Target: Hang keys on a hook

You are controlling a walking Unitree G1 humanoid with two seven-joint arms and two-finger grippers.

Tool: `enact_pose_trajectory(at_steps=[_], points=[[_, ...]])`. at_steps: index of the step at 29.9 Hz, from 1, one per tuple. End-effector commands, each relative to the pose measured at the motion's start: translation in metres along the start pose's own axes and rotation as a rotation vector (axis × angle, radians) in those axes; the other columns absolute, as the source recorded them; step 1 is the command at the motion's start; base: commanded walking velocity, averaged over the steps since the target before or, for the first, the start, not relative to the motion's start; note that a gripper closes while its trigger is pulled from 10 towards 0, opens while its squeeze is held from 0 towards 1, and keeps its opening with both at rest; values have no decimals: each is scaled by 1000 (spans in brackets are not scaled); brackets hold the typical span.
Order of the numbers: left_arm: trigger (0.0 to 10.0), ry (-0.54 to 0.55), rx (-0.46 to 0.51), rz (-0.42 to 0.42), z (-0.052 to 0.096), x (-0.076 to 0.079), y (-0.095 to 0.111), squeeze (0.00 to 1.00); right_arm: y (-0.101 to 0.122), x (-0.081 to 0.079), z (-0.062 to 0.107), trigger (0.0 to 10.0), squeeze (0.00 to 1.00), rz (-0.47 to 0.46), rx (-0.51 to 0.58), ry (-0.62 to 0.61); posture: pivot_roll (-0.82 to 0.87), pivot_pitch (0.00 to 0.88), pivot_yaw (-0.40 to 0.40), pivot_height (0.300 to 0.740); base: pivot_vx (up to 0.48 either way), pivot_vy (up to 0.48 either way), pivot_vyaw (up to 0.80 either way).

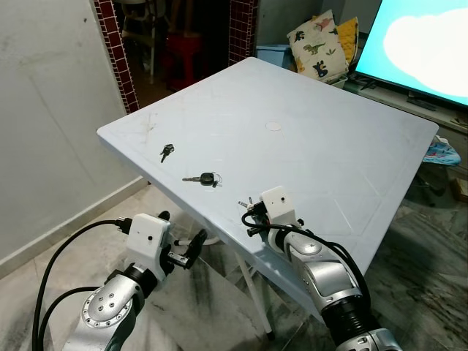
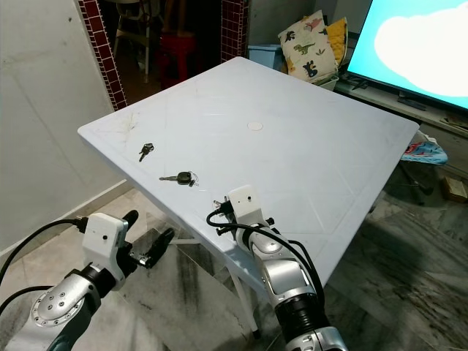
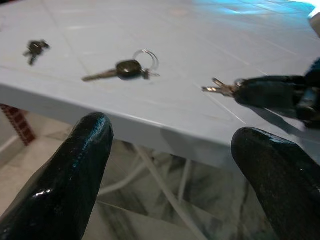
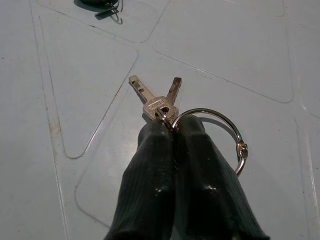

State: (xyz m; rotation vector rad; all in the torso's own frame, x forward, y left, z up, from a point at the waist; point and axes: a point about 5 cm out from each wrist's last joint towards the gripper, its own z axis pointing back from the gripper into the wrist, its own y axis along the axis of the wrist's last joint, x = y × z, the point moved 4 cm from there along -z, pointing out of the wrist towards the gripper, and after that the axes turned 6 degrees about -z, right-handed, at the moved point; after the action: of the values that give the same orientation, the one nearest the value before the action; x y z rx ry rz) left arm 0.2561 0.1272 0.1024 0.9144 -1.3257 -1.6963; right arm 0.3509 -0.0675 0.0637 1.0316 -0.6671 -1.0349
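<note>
A bunch of keys [image 4: 159, 102] on a ring is pinched by the closed right claw [image 4: 172, 131] at the white tabletop [image 1: 329, 139] near edge. The left claw [image 3: 170, 150] is held wide open, empty, apparently just in front of that edge.

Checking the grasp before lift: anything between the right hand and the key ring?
Nothing visible. The right hand is shut on the silver ring of two metal keys, low over the white plastic table. No hook is visible, so that path cannot be judged.

Bare white table [image 1: 322, 139] beyond two loose keys [image 1: 200, 179], brick pillar [image 1: 115, 51] far left
</note>
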Motion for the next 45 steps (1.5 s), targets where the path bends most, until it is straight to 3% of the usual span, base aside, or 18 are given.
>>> enact_pose_trajectory(at_steps=[1,18,26,30,34,38,41,45], points=[[10000,-30,4,-6,1,5,3,0,2,3,-2,0,0,-13,1,-8,122,20,-9,740,0,0,0],[10000,-80,-21,-21,3,10,0,0,6,4,0,0,0,-31,44,-26,130,9,-6,740,0,0,0],[10000,-67,-19,-31,2,8,1,0,48,21,8,0,0,-110,255,-94,126,7,-6,740,0,0,0],[10000,-63,-18,-33,1,8,1,0,67,28,11,0,0,-126,314,-108,121,8,-6,740,0,0,0],[10000,-60,-16,-34,0,8,1,0,69,30,11,0,0,-123,320,-107,120,9,-7,740,0,0,0],[10000,-55,-16,-35,0,7,1,0,59,18,9,0,0,-121,270,-37,121,10,-9,740,0,0,0],[10000,-47,-17,-34,-1,7,1,0,44,-5,6,0,0,-111,173,104,119,10,-10,740,0,0,0],[10000,-45,-18,-35,-1,6,0,0,43,-15,7,0,0,-107,147,171,119,10,-10,740,0,0,0]])
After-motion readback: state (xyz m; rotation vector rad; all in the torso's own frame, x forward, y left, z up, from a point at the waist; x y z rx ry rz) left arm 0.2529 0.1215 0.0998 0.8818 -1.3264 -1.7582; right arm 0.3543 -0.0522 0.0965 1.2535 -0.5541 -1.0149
